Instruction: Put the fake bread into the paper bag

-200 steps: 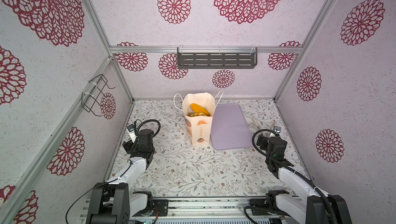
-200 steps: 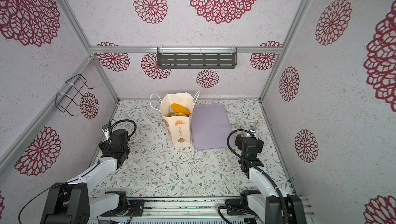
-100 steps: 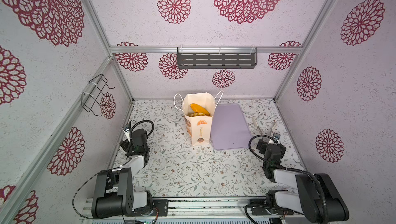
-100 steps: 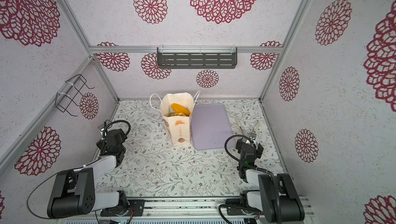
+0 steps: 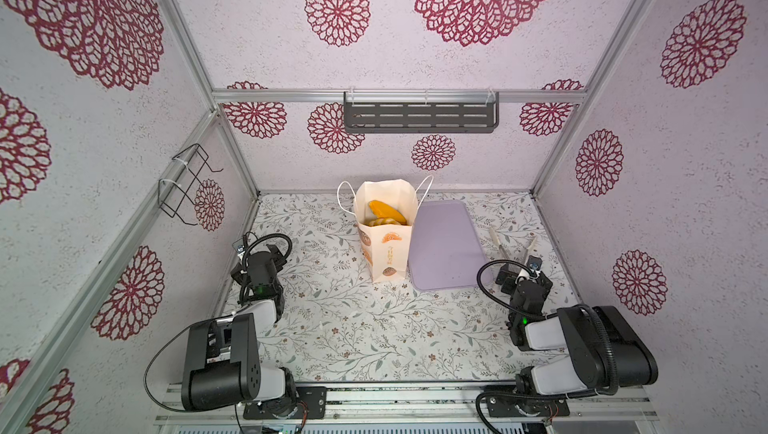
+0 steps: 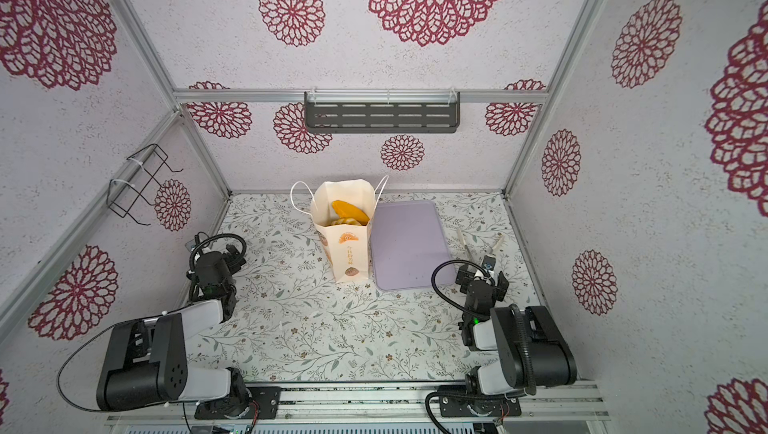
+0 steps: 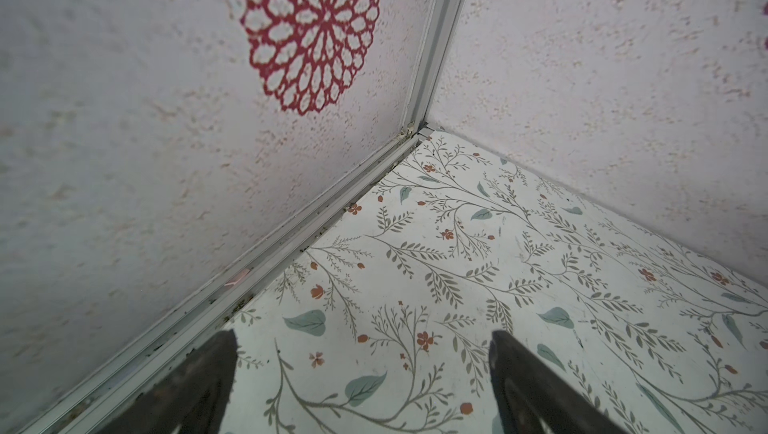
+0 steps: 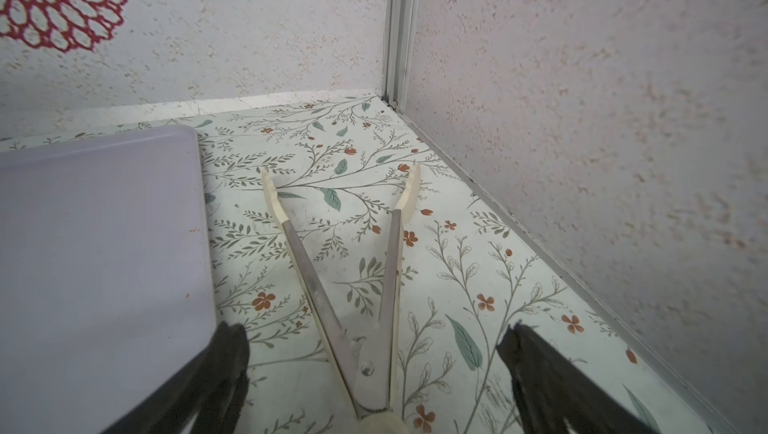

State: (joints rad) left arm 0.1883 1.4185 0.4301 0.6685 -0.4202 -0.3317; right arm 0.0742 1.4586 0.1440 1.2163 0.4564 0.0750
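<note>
The paper bag (image 5: 386, 247) (image 6: 345, 247) stands upright and open at the back middle of the floral table, in both top views. Glossy orange fake bread (image 5: 384, 212) (image 6: 350, 212) shows inside its mouth; no bread lies outside the bag. My left gripper (image 7: 363, 336) (image 5: 276, 254) is low by the left wall, open and empty, facing the back left corner. My right gripper (image 8: 374, 328) (image 5: 509, 276) is low at the right side, open and empty. Its spread fingers hang on either side of the hinge end of a pair of tongs without touching them.
A flat lilac tray (image 5: 444, 245) (image 8: 104, 245) lies just right of the bag. Metal tongs with cream tips (image 8: 307, 274) (image 5: 494, 239) lie open between the tray and the right wall. A wire rack (image 5: 187, 183) hangs on the left wall and a dark shelf (image 5: 419, 112) on the back wall.
Both arms have shifted slightly, grippers now a little lower. The grippers have stayed open near the side walls. The bag and tray have not moved.
</note>
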